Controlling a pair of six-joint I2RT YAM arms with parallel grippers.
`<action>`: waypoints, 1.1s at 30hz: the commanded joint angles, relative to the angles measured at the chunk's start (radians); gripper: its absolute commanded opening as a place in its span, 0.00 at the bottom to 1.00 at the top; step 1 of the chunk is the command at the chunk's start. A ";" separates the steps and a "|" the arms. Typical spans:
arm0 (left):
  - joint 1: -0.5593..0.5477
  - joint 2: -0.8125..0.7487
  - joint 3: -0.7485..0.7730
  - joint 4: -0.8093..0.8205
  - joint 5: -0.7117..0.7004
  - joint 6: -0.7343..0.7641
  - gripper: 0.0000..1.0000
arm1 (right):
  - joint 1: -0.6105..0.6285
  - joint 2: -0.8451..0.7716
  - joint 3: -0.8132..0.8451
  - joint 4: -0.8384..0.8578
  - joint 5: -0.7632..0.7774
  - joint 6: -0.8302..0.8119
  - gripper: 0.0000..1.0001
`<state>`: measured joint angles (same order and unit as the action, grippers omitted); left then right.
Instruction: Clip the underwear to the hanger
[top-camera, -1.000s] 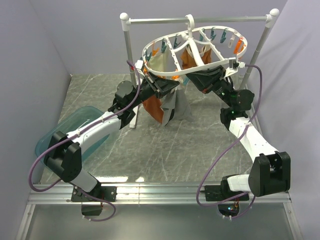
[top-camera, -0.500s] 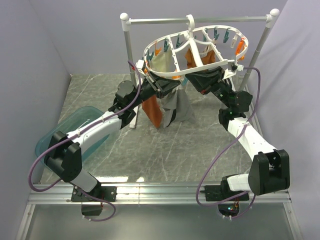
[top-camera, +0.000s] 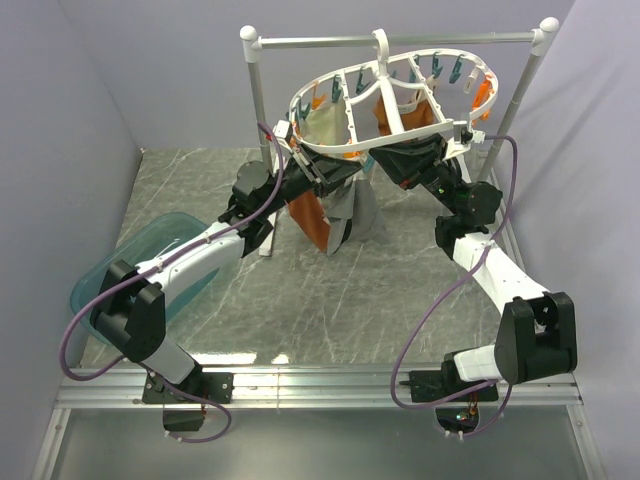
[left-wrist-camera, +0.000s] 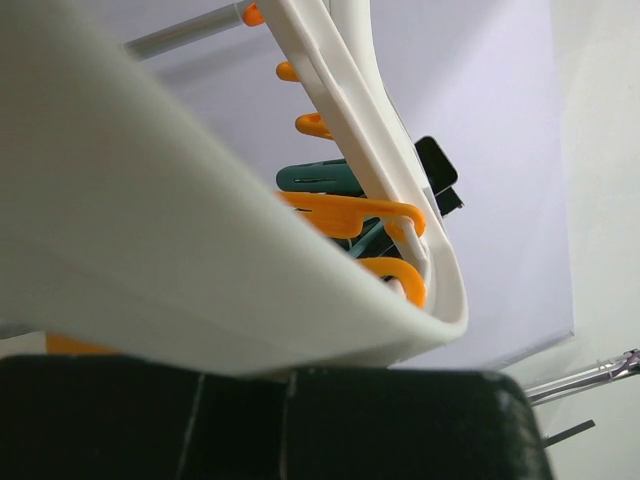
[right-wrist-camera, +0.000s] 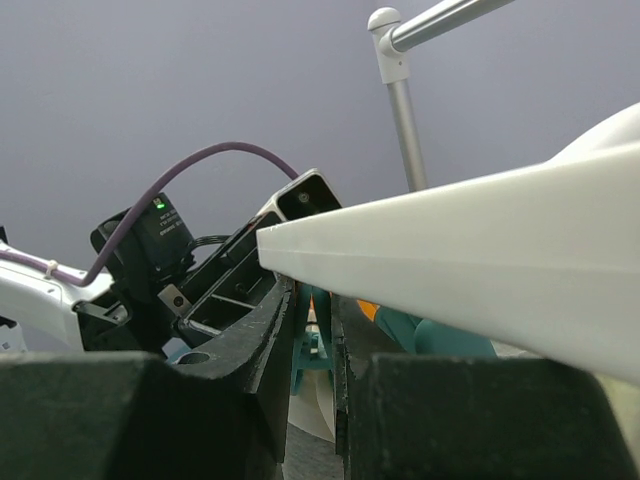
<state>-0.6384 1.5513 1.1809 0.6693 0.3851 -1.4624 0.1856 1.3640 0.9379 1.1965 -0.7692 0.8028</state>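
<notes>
The hanger (top-camera: 420, 132), a white oval ring with orange and teal pegs, hangs tilted from the rail. Its rim fills the left wrist view (left-wrist-camera: 150, 230) and crosses the right wrist view (right-wrist-camera: 480, 230). The underwear (top-camera: 355, 212), cream with a grey part, hangs under the hanger's front rim from the tip of my left gripper (top-camera: 338, 170). In the left wrist view that gripper's jaws (left-wrist-camera: 285, 420) look pressed together; the cloth is hidden there. My right gripper (top-camera: 385, 158) reaches up under the rim from the right. Its jaws (right-wrist-camera: 318, 350) squeeze a teal peg (right-wrist-camera: 318, 335).
The silver rail stand (top-camera: 400, 40) with white knobs carries the hanger. Rust-orange garments (top-camera: 308, 215) hang from it beside the underwear. A teal tub (top-camera: 150, 255) lies at the table's left. Orange pegs (left-wrist-camera: 345, 213) line the rim. Purple walls close in on both sides.
The hanger's right side has shifted slightly right, and my right gripper has hardly moved. The left gripper stays under the front rim with the underwear.
</notes>
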 joint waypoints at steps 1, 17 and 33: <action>-0.007 -0.008 0.049 0.078 0.043 -0.021 0.00 | 0.021 0.001 0.002 0.075 -0.082 0.015 0.00; -0.007 -0.013 0.046 0.115 0.086 -0.018 0.00 | 0.015 0.027 0.022 0.107 -0.122 0.041 0.11; -0.014 -0.005 0.059 0.124 0.101 -0.010 0.00 | 0.012 0.043 0.038 0.114 -0.117 0.042 0.36</action>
<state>-0.6357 1.5517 1.1812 0.7036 0.4416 -1.4620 0.1852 1.3979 0.9432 1.2804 -0.8124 0.8371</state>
